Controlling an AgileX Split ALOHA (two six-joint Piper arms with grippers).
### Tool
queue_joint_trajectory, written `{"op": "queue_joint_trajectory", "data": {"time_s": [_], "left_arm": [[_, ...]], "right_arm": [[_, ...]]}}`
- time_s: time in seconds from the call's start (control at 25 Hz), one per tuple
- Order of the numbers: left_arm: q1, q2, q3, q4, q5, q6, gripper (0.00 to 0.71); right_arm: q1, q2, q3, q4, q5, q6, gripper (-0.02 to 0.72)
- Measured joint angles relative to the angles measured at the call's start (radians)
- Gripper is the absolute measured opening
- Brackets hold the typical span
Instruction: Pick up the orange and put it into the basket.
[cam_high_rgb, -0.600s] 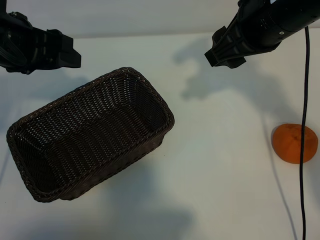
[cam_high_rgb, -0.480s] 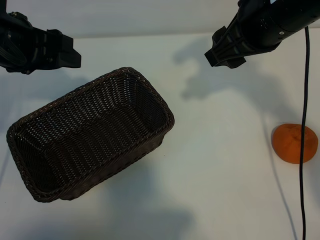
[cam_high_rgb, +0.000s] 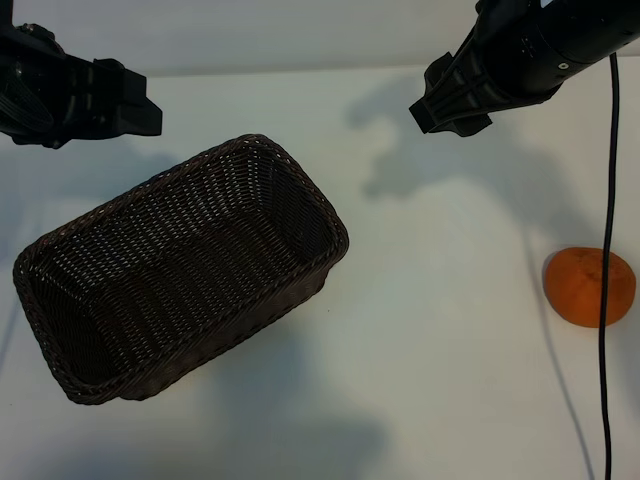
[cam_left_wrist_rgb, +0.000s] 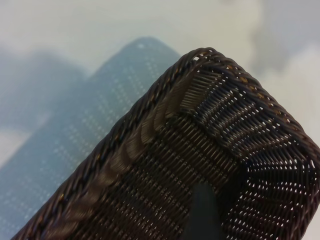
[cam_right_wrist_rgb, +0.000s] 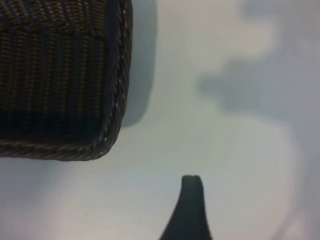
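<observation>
Wicker, dark-brown and rectangular, the basket (cam_high_rgb: 180, 268) lies empty; the small round orange (cam_high_rgb: 589, 286) rests well right of it. Both grippers, left gripper (cam_high_rgb: 135, 108) and right gripper (cam_high_rgb: 447, 110), hover spread beyond it.

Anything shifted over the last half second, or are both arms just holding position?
Nothing visibly changed. The left gripper and right gripper hang where they were, above the far side of the table, neither holding anything. The orange stays at the right edge, and the basket stays empty at the left.
</observation>
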Motion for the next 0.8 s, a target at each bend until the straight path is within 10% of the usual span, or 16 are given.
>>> {"op": "queue_joint_trajectory", "data": {"time_s": [0.8], "left_arm": [[0.000, 0.000, 0.000, 0.000, -0.036, 0.000, 0.588]], "right_arm": [[0.000, 0.000, 0.000, 0.000, -0.014, 0.001, 0.595]]}}
